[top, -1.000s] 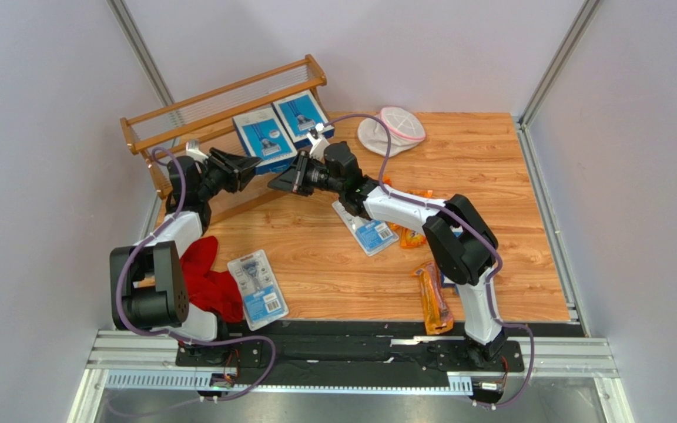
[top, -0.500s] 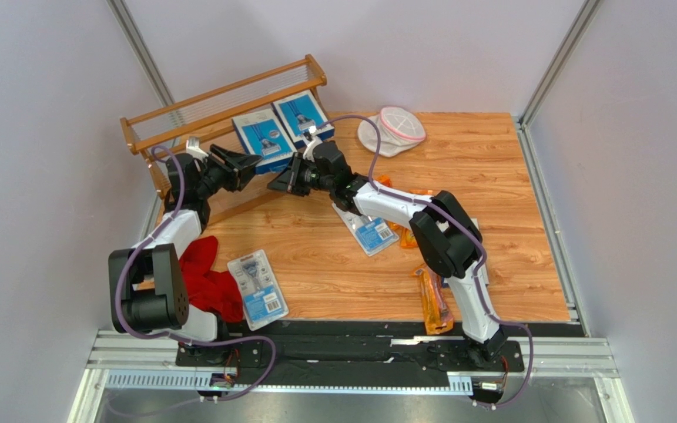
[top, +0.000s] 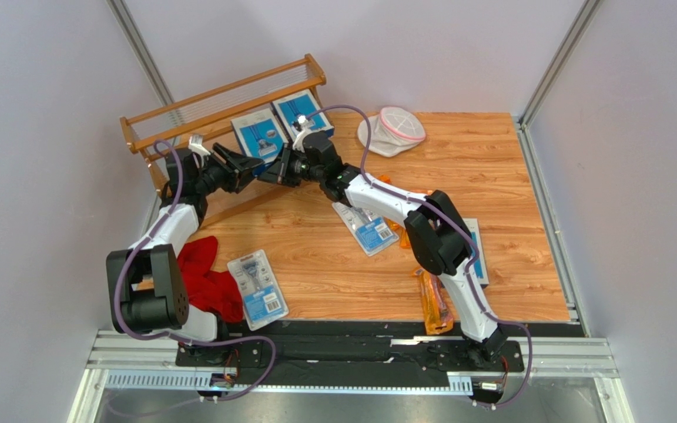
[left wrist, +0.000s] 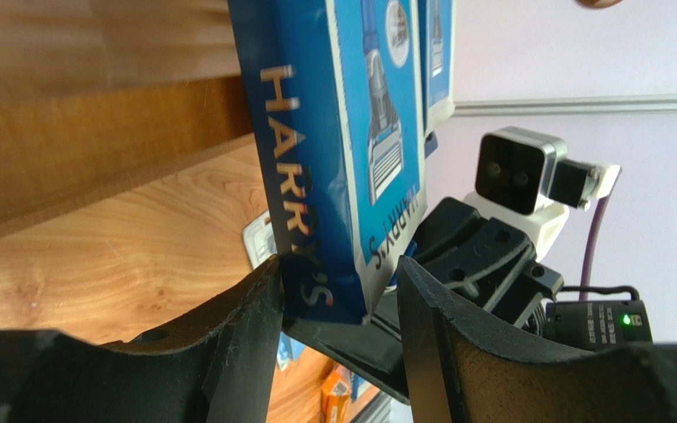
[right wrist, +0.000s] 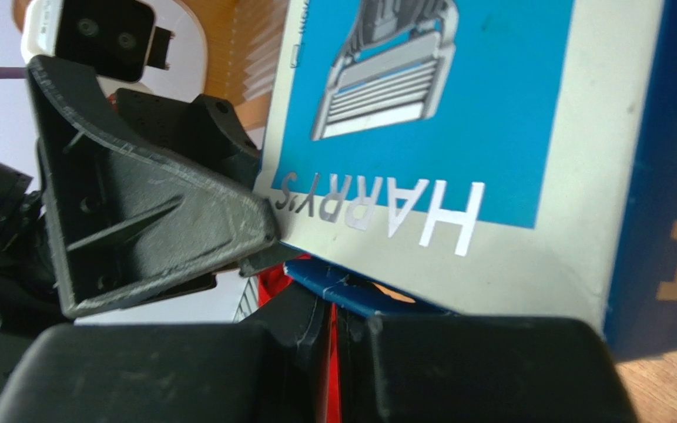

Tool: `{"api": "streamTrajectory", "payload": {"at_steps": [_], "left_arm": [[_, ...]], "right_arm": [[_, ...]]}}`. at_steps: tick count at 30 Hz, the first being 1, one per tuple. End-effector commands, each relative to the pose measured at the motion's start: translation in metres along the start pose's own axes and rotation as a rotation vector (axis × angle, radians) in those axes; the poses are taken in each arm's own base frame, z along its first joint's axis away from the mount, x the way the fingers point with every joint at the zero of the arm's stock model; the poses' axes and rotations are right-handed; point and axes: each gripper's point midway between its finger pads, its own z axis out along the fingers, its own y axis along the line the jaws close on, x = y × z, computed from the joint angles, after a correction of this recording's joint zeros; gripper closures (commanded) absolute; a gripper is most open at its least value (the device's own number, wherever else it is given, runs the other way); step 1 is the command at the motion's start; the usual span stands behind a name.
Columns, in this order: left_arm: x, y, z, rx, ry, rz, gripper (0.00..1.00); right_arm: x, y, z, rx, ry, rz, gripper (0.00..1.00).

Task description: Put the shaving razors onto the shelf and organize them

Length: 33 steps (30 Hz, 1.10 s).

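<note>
Two flat blue razor boxes [top: 258,134] [top: 300,113] lean on the lower tier of the brown wooden shelf [top: 227,97]. My left gripper [top: 247,164] is open around the bottom corner of the left box [left wrist: 333,132]. One finger [left wrist: 254,308] touches the box and the other stands off it. My right gripper [top: 273,170] is shut, with its tips [right wrist: 338,317] pressed under that box's lower edge [right wrist: 457,132]. On the table lie clear blister packs [top: 258,289] [top: 367,227] and orange bags [top: 435,304] [top: 408,236].
A red cloth [top: 210,282] lies by the left arm's base. A round white pouch with pink trim [top: 392,129] sits at the back. A third blue razor box is partly under the right arm. The two grippers nearly touch in front of the shelf.
My left gripper's jaws have spread wider around the box corner. The right gripper has slid left and back, up to that box, and both boxes still lean on the shelf.
</note>
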Motion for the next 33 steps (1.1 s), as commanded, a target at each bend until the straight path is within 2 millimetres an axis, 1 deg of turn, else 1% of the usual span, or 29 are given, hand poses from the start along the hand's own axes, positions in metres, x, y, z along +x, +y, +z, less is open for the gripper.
{"api": "streamTrajectory", "payload": {"at_steps": [1,3,4,5,6,7,8,9,11,12,13,15,17,18,20,21,23,24,25,26,27,28,29,31,32,33], "left_arm": [[0.004,-0.007,-0.009,0.007,0.04,0.071,0.43],[0.007,-0.007,-0.012,0.0,0.043,0.086,0.42],[0.01,-0.002,-0.015,-0.018,0.052,0.092,0.42],[0.012,-0.001,-0.017,-0.025,0.051,0.101,0.42],[0.013,-0.005,-0.021,-0.021,0.042,0.116,0.42],[0.016,-0.002,-0.024,-0.028,0.043,0.127,0.41],[0.017,-0.002,-0.026,-0.032,0.041,0.138,0.41],[0.017,-0.008,-0.032,-0.026,0.031,0.162,0.41],[0.02,-0.008,-0.037,-0.039,0.028,0.182,0.41],[0.02,-0.015,-0.042,-0.023,0.017,0.206,0.41],[0.026,-0.012,-0.045,-0.041,0.032,0.199,0.41],[0.031,-0.018,-0.053,-0.029,0.035,0.213,0.41],[0.037,-0.016,-0.06,-0.045,0.047,0.22,0.41],[0.039,-0.021,-0.066,-0.042,0.038,0.237,0.41],[0.047,-0.017,-0.075,-0.069,0.048,0.244,0.41],[0.054,-0.017,-0.084,-0.079,0.05,0.264,0.41],[0.06,-0.012,-0.093,-0.105,0.043,0.274,0.41],[0.066,-0.016,-0.102,-0.104,0.038,0.295,0.4],[0.071,-0.011,-0.106,-0.119,0.037,0.294,0.4],[0.075,-0.016,-0.114,-0.104,0.021,0.318,0.4],[0.081,-0.012,-0.119,-0.12,0.03,0.317,0.4],[0.085,-0.007,-0.122,-0.131,0.03,0.32,0.4],[0.087,-0.01,-0.128,-0.127,0.019,0.336,0.4],[0.096,-0.001,-0.133,-0.149,0.037,0.335,0.4],[0.099,-0.001,-0.136,-0.146,0.037,0.344,0.4],[0.104,0.005,-0.138,-0.159,0.052,0.336,0.4]], "right_arm": [[-0.013,0.005,0.01,-0.01,-0.037,-0.035,0.93],[-0.015,0.004,0.012,-0.004,-0.038,-0.036,0.93],[-0.017,0.006,0.014,-0.009,-0.04,-0.038,0.93],[-0.016,0.003,0.015,-0.002,-0.037,-0.036,0.93],[-0.017,0.003,0.016,-0.004,-0.038,-0.037,0.93],[-0.019,0.001,0.017,0.0,-0.039,-0.034,0.93],[-0.019,0.004,0.017,-0.005,-0.039,-0.036,0.93],[-0.021,0.005,0.016,-0.008,-0.043,-0.04,0.92],[-0.024,0.008,0.014,-0.01,-0.051,-0.047,0.93],[-0.025,0.009,0.013,-0.011,-0.053,-0.048,0.93],[-0.026,0.009,0.013,-0.008,-0.059,-0.05,0.92],[-0.028,0.01,0.014,-0.009,-0.063,-0.051,0.92],[-0.031,0.01,0.015,-0.006,-0.067,-0.047,0.92],[-0.033,0.011,0.017,-0.009,-0.073,-0.049,0.92],[-0.035,0.011,0.018,-0.007,-0.071,-0.049,0.92],[-0.036,0.011,0.02,-0.007,-0.073,-0.05,0.92],[-0.038,0.01,0.02,-0.003,-0.079,-0.049,0.92],[-0.039,0.009,0.02,0.0,-0.083,-0.049,0.92],[-0.041,0.009,0.02,-0.001,-0.089,-0.047,0.92],[-0.042,0.01,0.02,-0.004,-0.093,-0.042,0.92],[-0.043,0.009,0.021,-0.005,-0.094,-0.039,0.92],[-0.044,0.008,0.022,-0.006,-0.093,-0.036,0.92],[-0.044,0.008,0.022,-0.008,-0.094,-0.035,0.92],[-0.044,0.01,0.021,-0.013,-0.092,-0.035,0.92],[-0.043,0.008,0.021,-0.008,-0.09,-0.031,0.92],[-0.041,0.008,0.021,-0.008,-0.09,-0.032,0.92]]}}
